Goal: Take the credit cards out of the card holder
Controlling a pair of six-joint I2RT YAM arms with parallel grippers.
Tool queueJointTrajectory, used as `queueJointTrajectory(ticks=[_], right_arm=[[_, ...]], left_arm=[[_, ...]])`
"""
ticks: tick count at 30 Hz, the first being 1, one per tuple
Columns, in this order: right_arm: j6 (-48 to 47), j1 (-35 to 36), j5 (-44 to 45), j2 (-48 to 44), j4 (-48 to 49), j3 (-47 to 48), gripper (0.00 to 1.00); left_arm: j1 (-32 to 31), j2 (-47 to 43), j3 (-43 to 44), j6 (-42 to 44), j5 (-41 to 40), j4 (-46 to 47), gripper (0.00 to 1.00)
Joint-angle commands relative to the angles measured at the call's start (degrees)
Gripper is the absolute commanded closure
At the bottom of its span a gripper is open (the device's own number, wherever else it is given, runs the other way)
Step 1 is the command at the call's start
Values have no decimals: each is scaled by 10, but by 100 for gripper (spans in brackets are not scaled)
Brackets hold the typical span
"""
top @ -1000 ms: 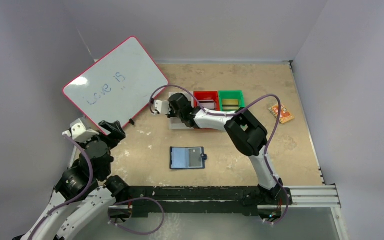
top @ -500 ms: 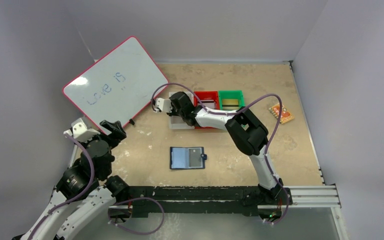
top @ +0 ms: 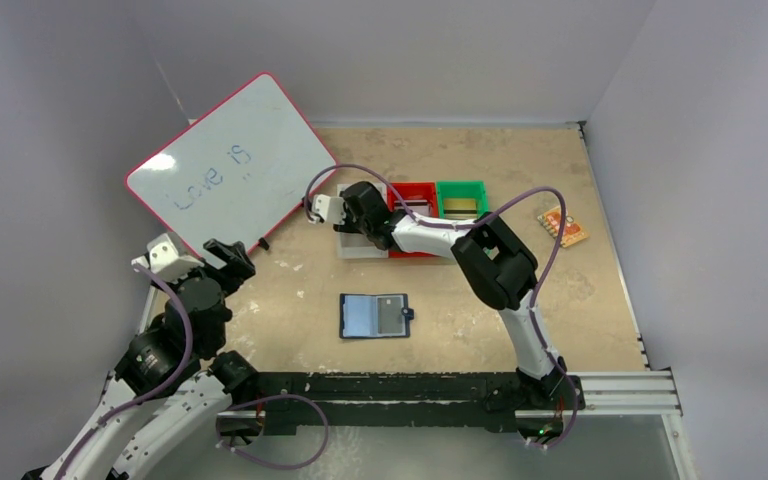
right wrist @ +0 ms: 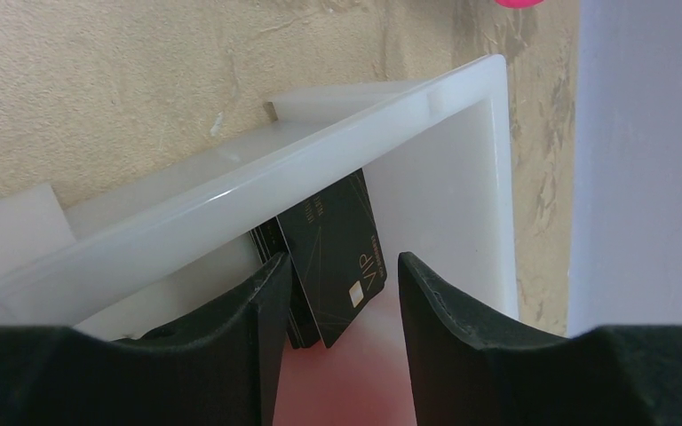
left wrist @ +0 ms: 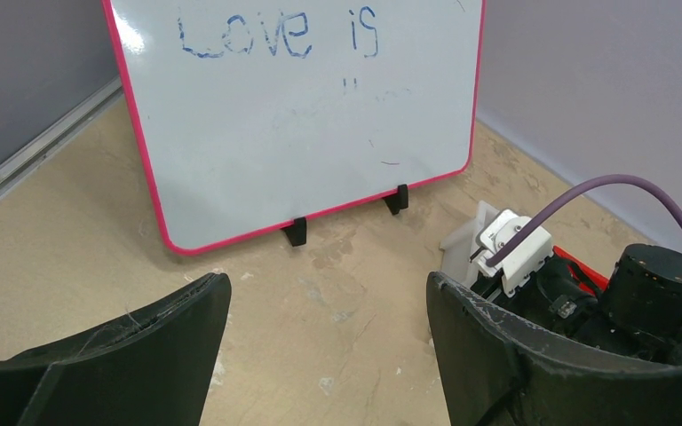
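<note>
Near the middle of the table, toward 6 o'clock in the overhead view, the card holder (top: 375, 316) lay open and flat, its pale shiny inside facing up and its small snap tab at its 3 o'clock edge. Nothing touched it, and both arms were well apart from it.

At 12 o'clock from the holder stood a row of three small bins: a white bin (top: 358, 247), then a red bin (top: 412, 200) and a green bin (top: 462, 198) running toward 3 o'clock. The right arm stretched across the red bin and covered most of the white one. The right gripper (right wrist: 342, 266) reached down into the white bin, its jaws partly spread. A black card (right wrist: 333, 231) marked "VIP" stood between them, leaning toward the bin's near wall with more dark cards behind it. The card lay close against one finger, with a gap on the side of the other, so it was not pinched.

At 9 o'clock from the holder the left gripper (left wrist: 327, 293) hung above bare table with its jaws spread wide and nothing between them. Beyond it, at 10 o'clock from the holder, a pink-edged whiteboard (top: 230, 170) stood propped on two black feet. An orange patterned piece (top: 562, 227) lay at 2 o'clock, near the right wall.
</note>
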Motion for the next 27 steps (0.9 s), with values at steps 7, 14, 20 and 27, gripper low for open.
queueJointTrajectory(ticks=[7,14,20,27], right_arm=[[16,0,-16,-33,-6,15,48],[23,-1,-21,-43,0,12,46],[39,-1,-32,-64,8,8,45],[169,-1,-18,-179,62,-31,41]], left_arm=[[2,9,8,1,1,5,20],[2,12,9,1,3,4,20],[2,14,9,1,4,4,20],[2,20,10,-2,5,0,20]])
